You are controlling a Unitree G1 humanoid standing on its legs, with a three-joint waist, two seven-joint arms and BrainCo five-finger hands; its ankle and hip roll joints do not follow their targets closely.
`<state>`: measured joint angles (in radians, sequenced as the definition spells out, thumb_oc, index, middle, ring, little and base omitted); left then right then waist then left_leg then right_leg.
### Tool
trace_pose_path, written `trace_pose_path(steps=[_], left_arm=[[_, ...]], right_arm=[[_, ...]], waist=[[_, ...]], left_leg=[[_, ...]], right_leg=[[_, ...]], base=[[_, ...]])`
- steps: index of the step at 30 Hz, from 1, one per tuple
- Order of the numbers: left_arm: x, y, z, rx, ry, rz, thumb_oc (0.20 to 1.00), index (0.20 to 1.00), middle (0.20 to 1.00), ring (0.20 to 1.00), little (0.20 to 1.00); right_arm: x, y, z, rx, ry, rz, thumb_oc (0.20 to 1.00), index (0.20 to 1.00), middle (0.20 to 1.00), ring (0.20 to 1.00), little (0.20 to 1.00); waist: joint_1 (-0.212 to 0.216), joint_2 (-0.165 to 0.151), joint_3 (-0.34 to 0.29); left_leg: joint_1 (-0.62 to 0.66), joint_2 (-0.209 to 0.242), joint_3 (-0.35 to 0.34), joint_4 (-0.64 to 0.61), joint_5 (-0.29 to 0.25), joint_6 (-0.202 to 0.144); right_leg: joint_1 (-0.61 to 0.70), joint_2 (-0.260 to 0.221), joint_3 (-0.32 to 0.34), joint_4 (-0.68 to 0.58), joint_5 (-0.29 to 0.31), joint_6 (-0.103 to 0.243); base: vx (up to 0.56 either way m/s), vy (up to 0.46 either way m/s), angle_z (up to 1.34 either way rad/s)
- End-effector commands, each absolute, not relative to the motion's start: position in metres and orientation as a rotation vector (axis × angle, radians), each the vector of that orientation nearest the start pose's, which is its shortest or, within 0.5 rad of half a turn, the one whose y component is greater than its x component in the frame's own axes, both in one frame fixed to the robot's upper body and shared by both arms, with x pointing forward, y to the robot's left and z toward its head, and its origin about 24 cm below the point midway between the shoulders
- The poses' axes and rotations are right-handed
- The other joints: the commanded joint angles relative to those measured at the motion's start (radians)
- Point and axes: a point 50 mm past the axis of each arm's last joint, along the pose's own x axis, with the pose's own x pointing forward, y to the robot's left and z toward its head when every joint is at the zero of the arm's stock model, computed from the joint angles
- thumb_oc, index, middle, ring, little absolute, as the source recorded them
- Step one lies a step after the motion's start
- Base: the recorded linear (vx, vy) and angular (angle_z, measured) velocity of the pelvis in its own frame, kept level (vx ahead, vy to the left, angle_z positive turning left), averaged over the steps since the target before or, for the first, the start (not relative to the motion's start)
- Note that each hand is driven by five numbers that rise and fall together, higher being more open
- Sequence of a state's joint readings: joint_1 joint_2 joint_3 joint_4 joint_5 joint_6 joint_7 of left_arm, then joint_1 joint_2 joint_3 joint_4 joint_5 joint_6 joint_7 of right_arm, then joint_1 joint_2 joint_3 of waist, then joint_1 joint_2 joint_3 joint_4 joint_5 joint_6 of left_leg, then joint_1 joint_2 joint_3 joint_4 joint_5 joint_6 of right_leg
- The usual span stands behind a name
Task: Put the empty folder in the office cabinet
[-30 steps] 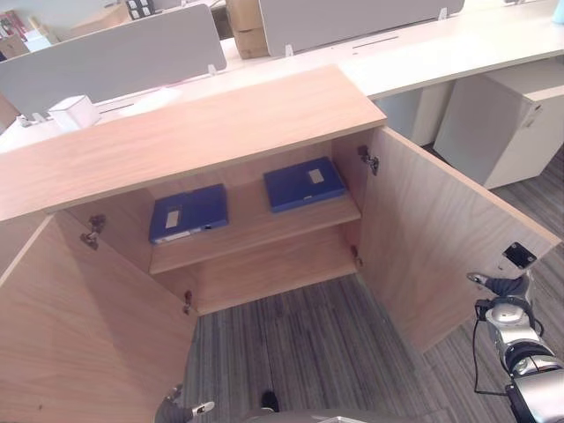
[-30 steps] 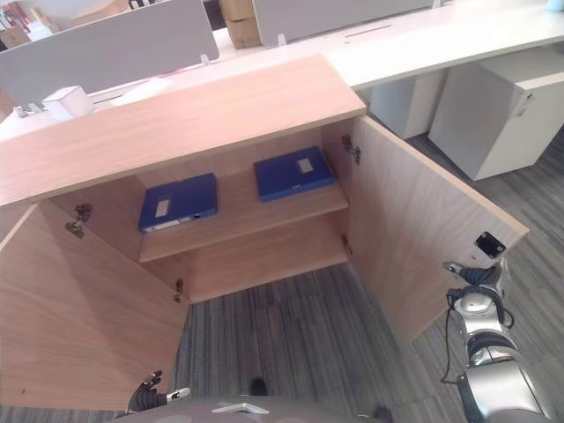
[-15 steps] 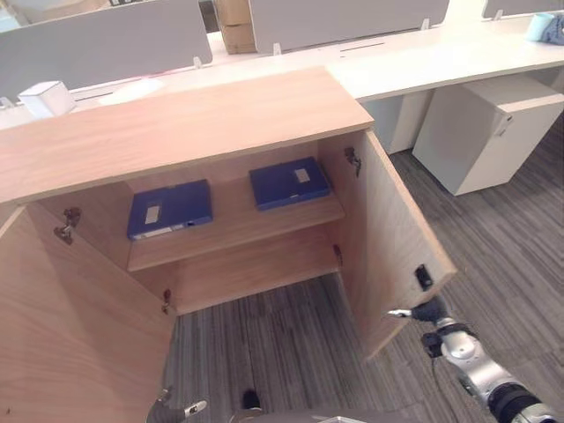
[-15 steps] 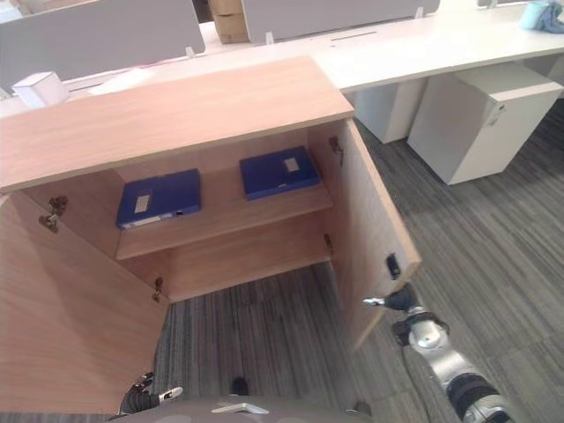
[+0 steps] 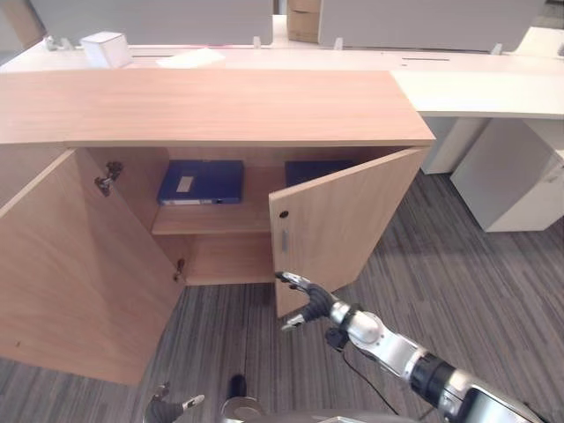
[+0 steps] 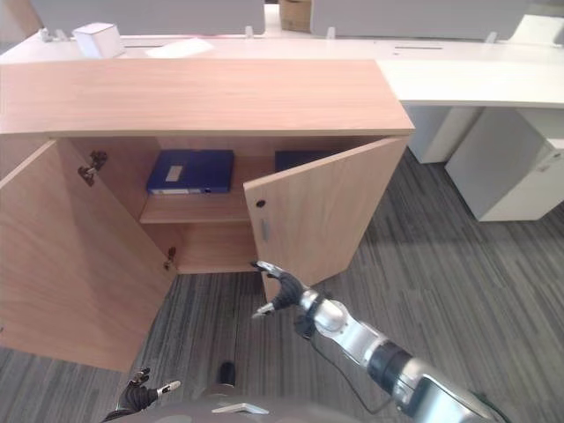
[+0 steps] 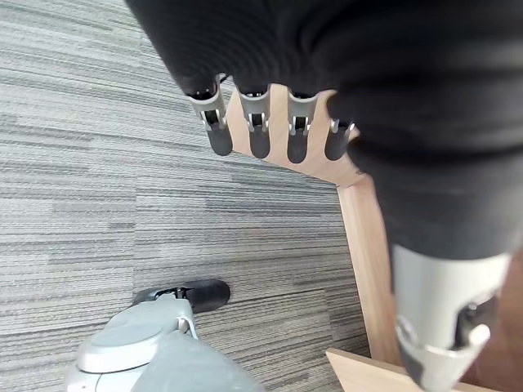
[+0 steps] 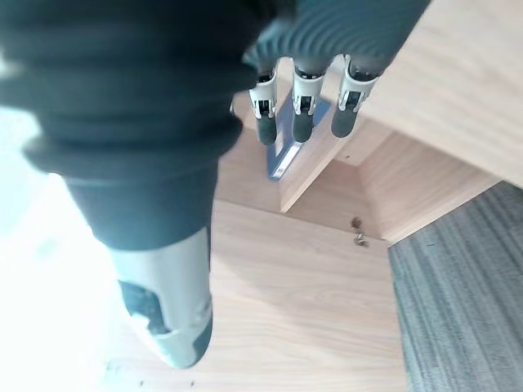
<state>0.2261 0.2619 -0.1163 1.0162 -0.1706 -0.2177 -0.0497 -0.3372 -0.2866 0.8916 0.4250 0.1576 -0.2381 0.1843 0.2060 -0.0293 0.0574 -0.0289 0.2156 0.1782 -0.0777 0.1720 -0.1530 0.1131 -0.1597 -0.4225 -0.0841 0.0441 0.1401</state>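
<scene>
Left eye view, door and hand: the half-closed right-hand wooden cabinet door [image 5: 339,225] stood at about 12 o'clock from the right hand [image 5: 306,300], its lower near corner just beside the fingertips; whether they touched, I could not tell.
Left eye view, folders: a flat blue box-shaped folder with a pale label [image 5: 201,181] lay on the upper wooden shelf [image 5: 211,225], at about 11 o'clock from that hand and well apart; its long axis ran 9 to 3, spine toward the opening. A second blue folder [image 5: 310,170] showed partly behind the door.
Right eye view, right hand: fingers straight and spread, holding nothing; nearer the door than the left hand [image 6: 141,393], which hung low at 7 o'clock by the open left-hand wooden door [image 6: 70,256].
Left wrist view: left hand [image 7: 257,122] relaxed and empty over the grey striped carpet [image 7: 98,163].
Right wrist view: right hand [image 8: 298,106] with straight fingers, empty, pointing toward the cabinet interior.
Judgement: with both folders shelved, the coming move looked like pushing the right door shut.
</scene>
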Motion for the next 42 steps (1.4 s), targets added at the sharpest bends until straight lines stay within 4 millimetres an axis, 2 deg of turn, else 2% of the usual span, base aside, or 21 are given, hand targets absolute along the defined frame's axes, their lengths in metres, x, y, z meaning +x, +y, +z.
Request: trace_pose_path(steps=[1,4,7,9,11,13,16,17,18,19,21,22,24,27,28,30,32,34,36,37,42], left_arm=[[0.081,0.257,-0.144,0.221,0.980,0.089,1.000,1.000,1.000,1.000,1.000],[0.088,0.261,-0.141,0.242,0.955,0.125,1.000,1.000,1.000,1.000,1.000],[0.091,0.266,-0.138,0.267,0.941,0.145,1.000,1.000,1.000,1.000,1.000],[0.101,0.276,-0.131,0.344,0.900,0.184,1.000,1.000,1.000,1.000,1.000],[0.112,0.288,-0.121,0.428,0.841,0.220,1.000,1.000,1.000,1.000,1.000],[0.116,0.300,-0.112,0.463,0.795,0.287,1.000,1.000,1.000,1.000,1.000],[0.117,0.312,-0.102,0.496,0.748,0.343,1.000,1.000,1.000,1.000,1.000],[0.116,0.312,-0.102,0.496,0.748,0.343,1.000,1.000,1.000,1.000,1.000],[0.121,0.318,-0.092,0.507,0.690,0.391,1.000,1.000,1.000,1.000,1.000],[0.124,0.317,-0.089,0.501,0.665,0.399,1.000,1.000,1.000,1.000,1.000],[0.127,0.315,-0.085,0.479,0.629,0.425,1.000,1.000,1.000,1.000,1.000],[0.129,0.313,-0.083,0.467,0.611,0.431,1.000,1.000,1.000,1.000,1.000],[0.123,0.313,-0.085,0.442,0.620,0.459,1.000,1.000,1.000,1.000,1.000],[0.100,0.319,-0.094,0.394,0.694,0.541,1.000,1.000,1.000,1.000,1.000],[0.100,0.319,-0.094,0.394,0.694,0.541,1.000,1.000,1.000,1.000,1.000],[0.084,0.331,-0.096,0.400,0.748,0.601,1.000,1.000,1.000,1.000,1.000],[0.081,0.339,-0.094,0.417,0.756,0.622,1.000,1.000,1.000,1.000,1.000],[0.081,0.360,-0.083,0.489,0.757,0.668,1.000,1.000,1.000,1.000,1.000],[0.085,0.367,-0.078,0.509,0.745,0.685,1.000,1.000,1.000,1.000,1.000],[0.091,0.376,-0.069,0.535,0.716,0.711,1.000,1.000,1.000,1.000,1.000],[0.108,0.395,-0.050,0.595,0.656,0.732,1.000,1.000,1.000,1.000,1.000]], right_arm=[[0.250,-0.019,0.008,-0.368,-0.036,0.969,1.000,1.000,1.000,1.000,1.000],[0.265,-0.020,-0.004,-0.370,0.035,0.822,1.000,1.000,1.000,1.000,1.000],[0.268,-0.028,-0.009,-0.380,0.055,0.776,1.000,1.000,1.000,1.000,1.000],[0.265,-0.061,-0.025,-0.401,0.125,0.671,1.000,1.000,1.000,1.000,1.000],[0.252,-0.104,-0.046,-0.444,0.224,0.574,1.000,1.000,1.000,1.000,1.000],[0.229,-0.143,-0.071,-0.485,0.358,0.491,1.000,1.000,1.000,1.000,1.000],[0.193,-0.181,-0.093,-0.520,0.496,0.407,1.000,1.000,1.000,1.000,1.000],[0.193,-0.180,-0.093,-0.520,0.496,0.408,1.000,1.000,1.000,1.000,1.000],[0.171,-0.200,-0.104,-0.530,0.580,0.351,1.000,1.000,1.000,1.000,1.000],[0.164,-0.207,-0.107,-0.534,0.611,0.326,1.000,1.000,1.000,1.000,1.000],[0.148,-0.224,-0.115,-0.544,0.691,0.267,1.000,1.000,1.000,1.000,1.000],[0.143,-0.229,-0.119,-0.556,0.726,0.250,1.000,1.000,1.000,1.000,1.000],[0.132,-0.235,-0.127,-0.574,0.797,0.231,1.000,1.000,1.000,1.000,1.000],[0.118,-0.241,-0.134,-0.603,0.869,0.241,1.000,1.000,1.000,1.000,1.000],[0.118,-0.241,-0.134,-0.603,0.869,0.241,1.000,1.000,1.000,1.000,1.000],[0.117,-0.245,-0.135,-0.623,0.889,0.249,1.000,1.000,1.000,1.000,1.000],[0.119,-0.246,-0.134,-0.625,0.887,0.253,1.000,1.000,1.000,1.000,1.000],[0.118,-0.251,-0.132,-0.604,0.886,0.220,1.000,1.000,1.000,1.000,1.000],[0.119,-0.253,-0.131,-0.590,0.881,0.201,1.000,1.000,1.000,1.000,1.000],[0.127,-0.255,-0.127,-0.582,0.853,0.175,1.000,1.000,1.000,1.000,1.000],[0.136,-0.255,-0.120,-0.547,0.807,0.132,1.000,1.000,1.000,1.000,1.000]], waist=[[0.042,-0.001,-0.002],[0.070,-0.002,-0.003],[0.075,0.000,-0.001],[0.072,0.002,0.003],[0.064,0.002,0.007],[0.074,0.002,0.007],[0.087,0.008,-0.003],[0.085,0.008,-0.003],[0.095,0.019,0.017],[0.095,0.026,0.027],[0.078,0.034,0.061],[0.067,0.037,0.069],[0.053,0.038,0.072],[0.019,0.038,0.063],[0.019,0.038,0.063],[-0.015,0.047,0.047],[-0.026,0.052,0.041],[-0.070,0.072,0.023],[-0.078,0.075,0.026],[-0.090,0.081,0.025],[-0.116,0.054,0.034]], left_leg=[[0.010,-0.011,0.007,-0.010,-0.074,0.005],[0.001,-0.023,-0.012,-0.010,-0.071,0.011],[-0.001,-0.025,-0.021,-0.009,-0.070,0.011],[-0.010,-0.039,-0.065,-0.005,-0.070,0.017],[-0.034,-0.050,-0.117,0.004,-0.065,0.025],[-0.054,-0.046,-0.142,0.008,-0.051,0.022],[-0.089,-0.033,-0.192,0.005,-0.006,-0.004],[-0.090,-0.033,-0.193,0.005,-0.005,-0.005],[-0.139,-0.023,-0.221,0.006,0.044,-0.033],[-0.161,-0.023,-0.225,0.009,0.060,-0.042],[-0.194,-0.002,-0.167,0.025,0.085,-0.051],[-0.198,0.018,-0.123,0.044,0.087,-0.044],[-0.171,0.049,-0.088,0.063,0.074,-0.042],[-0.098,0.113,-0.065,0.096,0.052,-0.049],[-0.098,0.113,-0.065,0.096,0.052,-0.049],[-0.010,0.151,-0.053,0.120,0.031,-0.062],[0.018,0.152,-0.054,0.120,0.022,-0.066],[0.072,0.154,-0.010,0.054,0.003,-0.081],[0.069,0.143,0.012,0.017,-0.005,-0.077],[0.058,0.121,0.006,-0.006,-0.039,-0.073],[0.079,0.078,0.014,-0.009,-0.097,-0.052]], right_leg=[[-0.011,-0.053,0.022,-0.003,0.003,0.029],[-0.010,-0.058,0.016,0.003,0.008,0.027],[-0.008,-0.061,0.012,0.009,0.009,0.027],[-0.001,-0.056,0.048,0.027,-0.008,0.027],[-0.002,-0.039,0.133,0.041,-0.044,0.025],[0.005,-0.021,0.163,0.034,-0.066,0.015],[0.030,0.012,0.124,0.016,-0.096,-0.002],[0.030,0.012,0.123,0.016,-0.096,-0.002],[0.037,0.037,0.095,0.005,-0.111,-0.013],[0.038,0.042,0.079,0.002,-0.113,-0.015],[0.040,0.036,0.028,0.003,-0.115,-0.022],[0.031,0.031,0.010,0.005,-0.108,-0.025],[0.017,0.020,-0.013,0.008,-0.092,-0.027],[0.006,-0.010,-0.042,0.015,-0.071,-0.029],[0.006,-0.010,-0.042,0.015,-0.071,-0.029],[-0.016,-0.037,-0.052,0.022,-0.050,-0.021],[-0.026,-0.044,-0.051,0.027,-0.044,-0.017],[-0.059,-0.075,-0.072,0.046,-0.022,-0.003],[-0.072,-0.083,-0.072,0.055,-0.014,0.002],[-0.111,-0.091,-0.055,0.071,0.004,0.010],[-0.143,-0.135,0.000,0.092,0.048,0.040]], base=[[-0.01,0.020,0.07],[-0.02,0.004,0.07],[-0.02,-0.021,0.17],[-0.03,-0.073,0.26],[-0.06,-0.101,0.91],[-0.05,-0.134,1.17],[-0.04,-0.158,0.37],[-0.14,-0.204,0.39],[-0.18,-0.156,0.44],[-0.28,-0.186,0.47],[-0.27,-0.022,0.93],[-0.26,0.046,1.21],[-0.19,0.059,0.48],[-0.13,0.093,-0.17],[-0.11,0.140,0.27],[-0.11,0.178,0.47],[-0.06,0.148,0.08],[-0.10,0.233,0.47],[-0.09,0.156,0.47],[-0.11,0.220,0.15],[-0.05,0.203,0.00]])
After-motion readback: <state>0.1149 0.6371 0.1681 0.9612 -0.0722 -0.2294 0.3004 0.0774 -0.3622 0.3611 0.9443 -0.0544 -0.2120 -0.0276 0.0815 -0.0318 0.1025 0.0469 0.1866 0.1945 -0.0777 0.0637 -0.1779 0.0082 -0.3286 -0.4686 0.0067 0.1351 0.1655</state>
